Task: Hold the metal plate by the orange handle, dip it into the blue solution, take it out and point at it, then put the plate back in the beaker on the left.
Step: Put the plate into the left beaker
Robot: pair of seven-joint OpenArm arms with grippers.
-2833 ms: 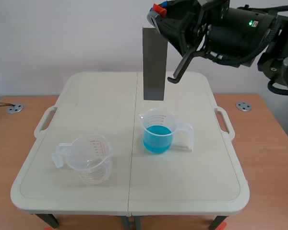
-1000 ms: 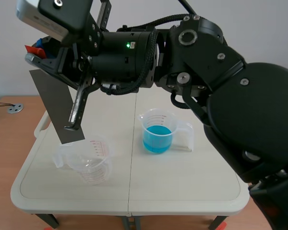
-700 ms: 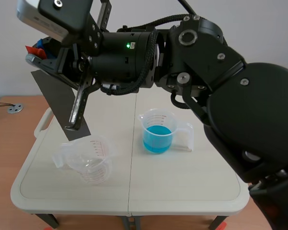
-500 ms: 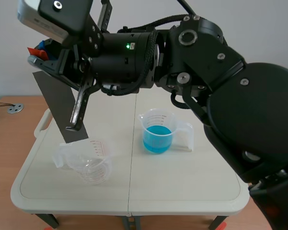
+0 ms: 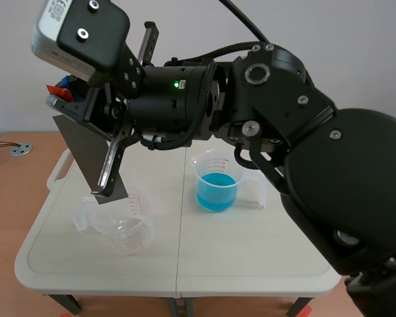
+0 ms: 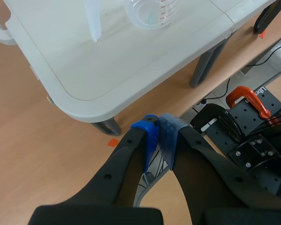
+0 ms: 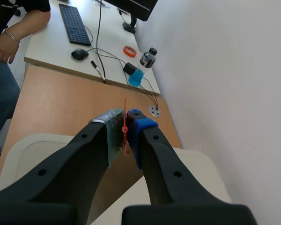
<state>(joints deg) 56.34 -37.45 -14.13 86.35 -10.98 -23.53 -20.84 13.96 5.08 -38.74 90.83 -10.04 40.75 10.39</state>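
Metal plate (image 5: 82, 152) lowered, white table (image 5: 251, 244), white wall (image 5: 330, 39)

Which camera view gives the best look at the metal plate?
The scene view: the metal plate shows its broad grey face, tilted above the empty beaker. The right wrist view shows only its orange handle edge-on and part of the plate; the left wrist view shows none of it.
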